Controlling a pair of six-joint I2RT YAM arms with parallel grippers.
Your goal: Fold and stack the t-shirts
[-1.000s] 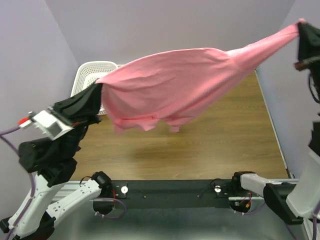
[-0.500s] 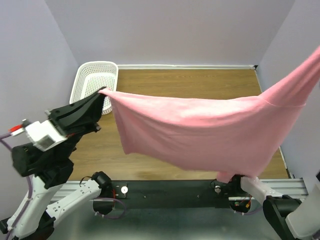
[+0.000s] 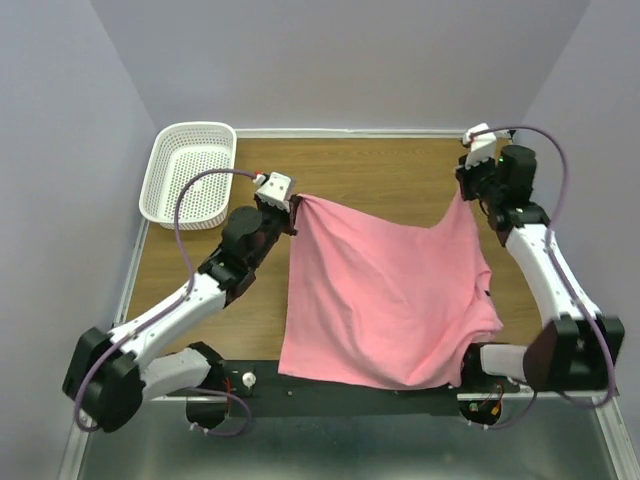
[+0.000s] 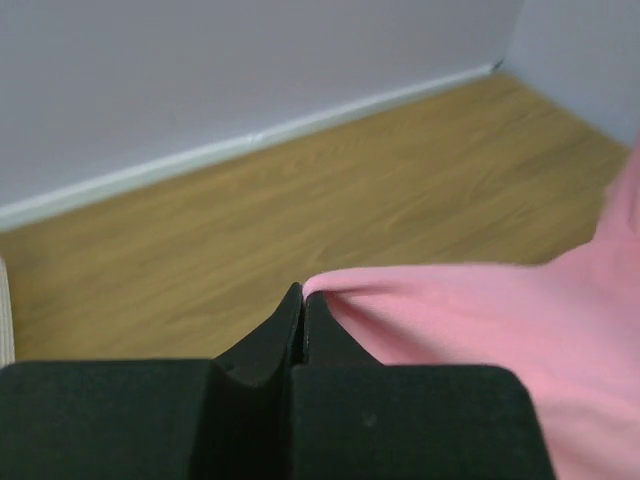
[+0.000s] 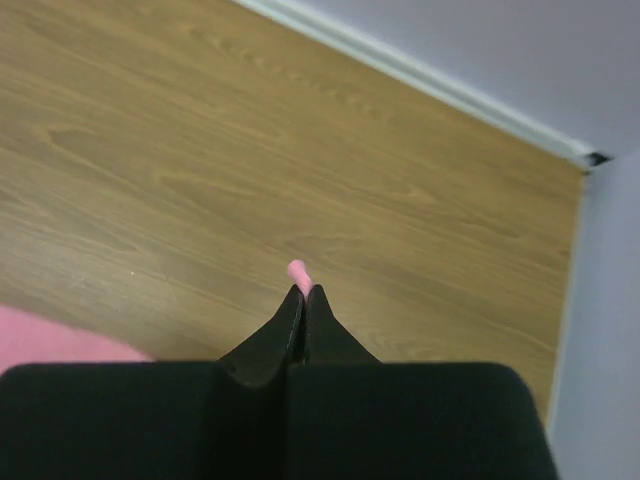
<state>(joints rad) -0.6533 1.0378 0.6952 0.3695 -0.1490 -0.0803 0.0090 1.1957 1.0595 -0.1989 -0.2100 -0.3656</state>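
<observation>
Since a sec ago the t-shirt is lower, still held spread above the table, centre-right of frame, lower hem over the near edge. Left gripper pinched tight on its upper-left corner, right gripper clamped on the upper-right corner. Basket upper left, apart.

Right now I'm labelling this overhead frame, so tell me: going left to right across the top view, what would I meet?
white basket → left pincer, shut on a shirt corner → pink t-shirt held spread above the table → right pincer, shut on the other corner
</observation>
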